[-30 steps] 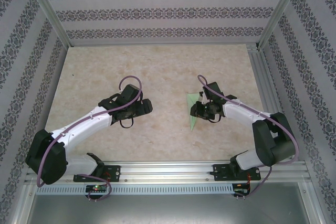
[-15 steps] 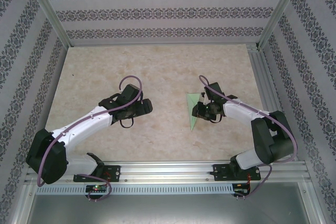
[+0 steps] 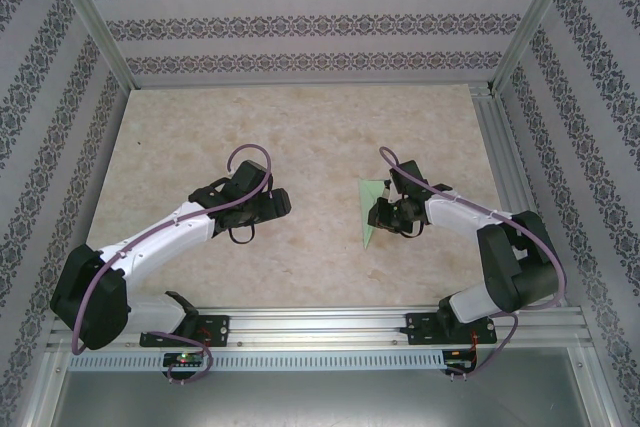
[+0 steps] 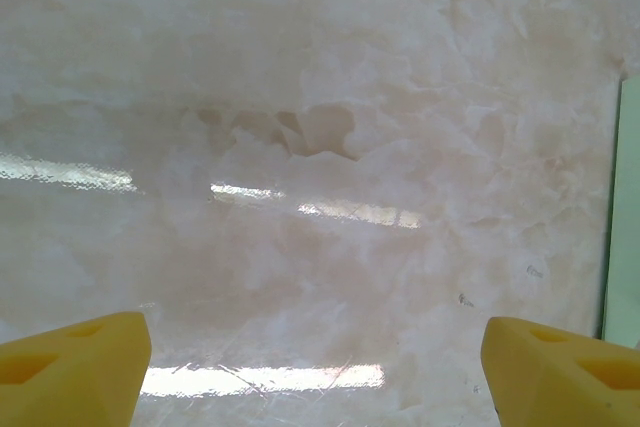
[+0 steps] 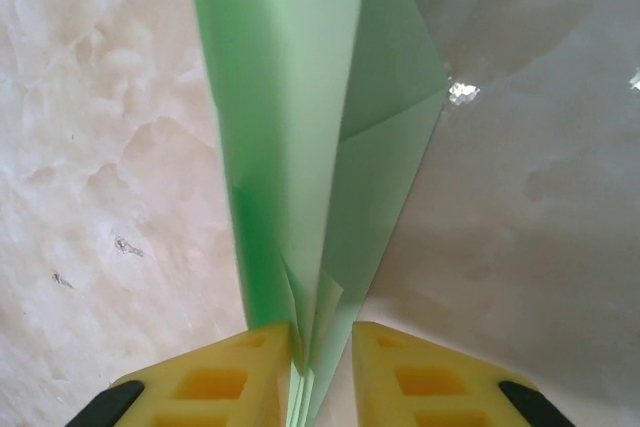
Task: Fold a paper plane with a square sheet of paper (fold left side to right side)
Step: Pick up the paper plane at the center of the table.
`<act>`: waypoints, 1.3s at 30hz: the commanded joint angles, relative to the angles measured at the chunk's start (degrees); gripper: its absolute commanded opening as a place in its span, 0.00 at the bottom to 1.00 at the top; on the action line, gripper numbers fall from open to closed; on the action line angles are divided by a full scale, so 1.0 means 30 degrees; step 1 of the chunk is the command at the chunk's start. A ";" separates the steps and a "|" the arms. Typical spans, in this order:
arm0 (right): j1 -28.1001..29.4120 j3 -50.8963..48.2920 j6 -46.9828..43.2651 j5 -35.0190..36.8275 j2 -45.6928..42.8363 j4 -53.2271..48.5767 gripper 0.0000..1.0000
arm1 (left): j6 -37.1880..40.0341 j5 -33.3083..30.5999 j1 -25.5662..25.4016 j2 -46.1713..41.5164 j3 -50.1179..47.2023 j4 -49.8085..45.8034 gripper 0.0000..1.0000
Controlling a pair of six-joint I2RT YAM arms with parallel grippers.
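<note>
The paper plane [image 3: 370,209] is a pale green pointed wedge on the table, right of centre, its tip toward the near edge. In the right wrist view the paper plane [image 5: 300,97] rises as a folded ridge with one wing spread flat to the right. My right gripper [image 3: 382,213] [image 5: 321,347] stands narrowly open around that ridge; the left yellow fingertip [image 5: 250,367] touches the paper, and a slit of table shows beside the right one. My left gripper [image 3: 280,204] [image 4: 315,367] is wide open over bare table, with the paper's edge [image 4: 625,207] at its far right.
The marble-patterned tabletop [image 3: 300,127] is boxed in by patterned walls [image 3: 300,22] on three sides. An aluminium rail [image 3: 330,327] with both arm bases runs along the near edge, and a metal rail [image 3: 510,162] borders the right side.
My right gripper has come down slightly and closed a little while the green paper stayed where it lay. The left arm has not moved.
</note>
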 commanded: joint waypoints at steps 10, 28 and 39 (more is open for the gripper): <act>0.0809 0.0673 0.0357 -0.0250 0.1004 0.0991 0.17 | 0.0384 -0.0148 0.0102 0.0113 0.0569 -0.0639 0.87; 0.2288 0.2672 0.0665 0.0212 0.2325 0.0886 0.19 | 0.0456 -0.0237 0.0087 0.0213 0.0487 -0.0574 0.87; 0.3742 0.4745 0.0175 0.2705 0.4093 -0.1617 0.18 | 0.0610 -0.0251 0.0100 0.0261 0.0655 -0.0735 0.87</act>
